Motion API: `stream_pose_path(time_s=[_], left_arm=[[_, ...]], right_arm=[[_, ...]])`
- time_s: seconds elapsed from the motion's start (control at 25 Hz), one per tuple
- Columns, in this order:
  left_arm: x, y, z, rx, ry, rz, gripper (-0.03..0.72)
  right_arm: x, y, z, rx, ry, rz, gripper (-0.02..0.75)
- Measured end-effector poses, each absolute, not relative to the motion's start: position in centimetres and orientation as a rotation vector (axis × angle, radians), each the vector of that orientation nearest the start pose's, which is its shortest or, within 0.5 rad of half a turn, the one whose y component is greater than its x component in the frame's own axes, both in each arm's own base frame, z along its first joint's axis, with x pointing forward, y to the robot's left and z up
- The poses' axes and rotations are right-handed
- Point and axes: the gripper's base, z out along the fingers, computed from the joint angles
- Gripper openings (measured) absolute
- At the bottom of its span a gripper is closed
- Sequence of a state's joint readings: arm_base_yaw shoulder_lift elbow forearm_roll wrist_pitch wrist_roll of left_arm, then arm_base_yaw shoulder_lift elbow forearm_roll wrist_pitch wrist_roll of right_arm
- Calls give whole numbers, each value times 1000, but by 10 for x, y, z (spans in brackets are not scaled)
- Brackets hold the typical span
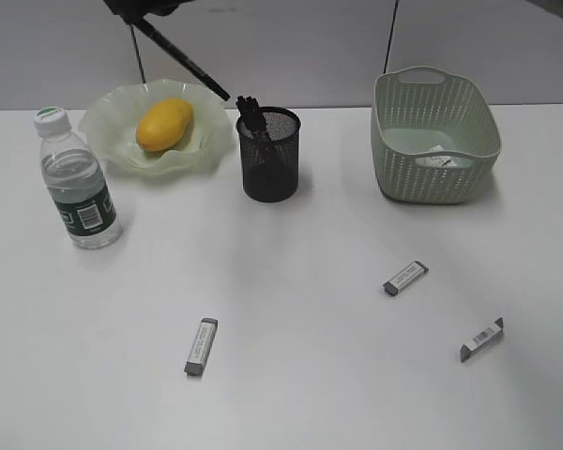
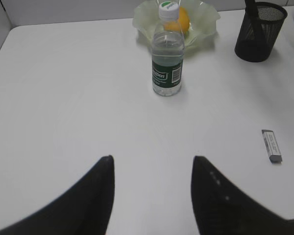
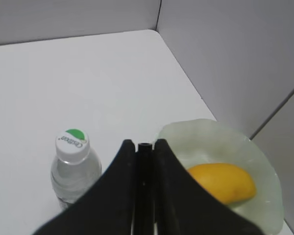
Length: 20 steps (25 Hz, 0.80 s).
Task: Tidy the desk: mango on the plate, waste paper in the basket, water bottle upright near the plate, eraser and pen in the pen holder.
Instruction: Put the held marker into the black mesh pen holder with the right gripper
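The long black pen [image 1: 183, 54] slants above the black wire-mesh cylindrical pen holder [image 1: 268, 155] at the tabletop's [image 1: 291, 375] far edge, pinched in the right gripper [image 3: 145, 147], not yet dropped in. The smooth yellow-orange mango [image 1: 164, 125] lies on the wavy-rimmed pale-green plate [image 1: 108, 141], the clear green-labelled water bottle [image 1: 77, 181] stands upright beside it near the left edge, and white paper [image 1: 441, 159] shows inside the pale-green woven-look basket [image 1: 435, 136]. Three grey-white erasers [image 1: 201, 346] (all loose) remain toward the near edge. The left gripper [image 2: 153, 169] hangs wide and empty.
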State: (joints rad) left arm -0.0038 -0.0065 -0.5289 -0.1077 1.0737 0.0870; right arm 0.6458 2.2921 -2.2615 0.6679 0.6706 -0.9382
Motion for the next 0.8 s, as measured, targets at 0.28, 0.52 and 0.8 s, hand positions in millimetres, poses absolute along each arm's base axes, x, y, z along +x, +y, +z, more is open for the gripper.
stream_pose_path(time_s=[0.28, 0.52, 0.8], left_arm=[[-10, -9, 284, 100, 2016, -75, 380], [-10, -9, 284, 100, 2016, -75, 367], [-10, -9, 284, 100, 2016, -75, 365]], right_arm=[[417, 341, 312, -1139, 1692, 644, 82], [417, 321, 346, -1058, 1648, 674, 82], [416, 289, 379, -1049, 1584, 773, 82]])
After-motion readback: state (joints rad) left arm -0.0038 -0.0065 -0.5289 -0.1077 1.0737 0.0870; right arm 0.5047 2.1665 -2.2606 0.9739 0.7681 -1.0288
